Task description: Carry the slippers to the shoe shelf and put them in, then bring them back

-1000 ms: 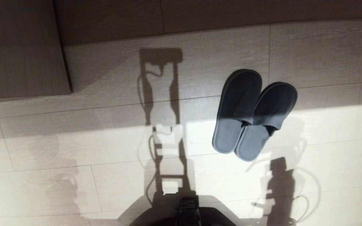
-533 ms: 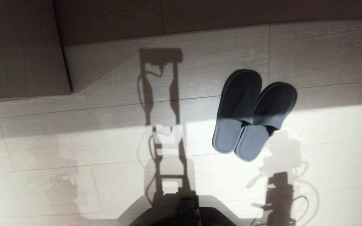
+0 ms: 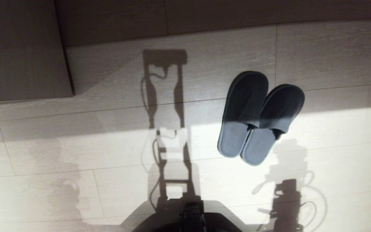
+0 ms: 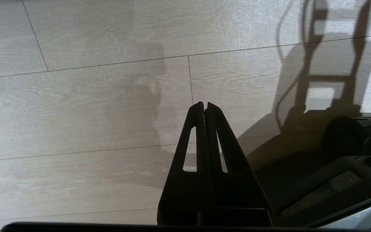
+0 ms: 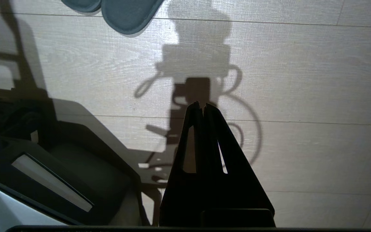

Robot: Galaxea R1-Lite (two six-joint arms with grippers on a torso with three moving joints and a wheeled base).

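The grey-blue slippers (image 3: 259, 119) lie side by side on the pale plank floor, right of centre, toes away from me, half in shadow. Their heels also show at the edge of the right wrist view as slippers (image 5: 126, 13). My right gripper (image 5: 203, 104) hangs shut and empty over bare floor, short of the heels and touching nothing. My left gripper (image 4: 204, 103) is shut and empty above the floor beside my base. Neither gripper is in the head view; only their shadows fall on the floor. The shoe shelf is out of view.
A brown wood-grain panel (image 3: 21, 48) with a dark edge stands at the back left, and a darker strip of floor runs along the back. My dark base (image 3: 192, 219) sits at the near edge. Open floor lies around the slippers.
The right arm's shadow on the floor has slid back toward my base. The slippers and the left arm have not moved.
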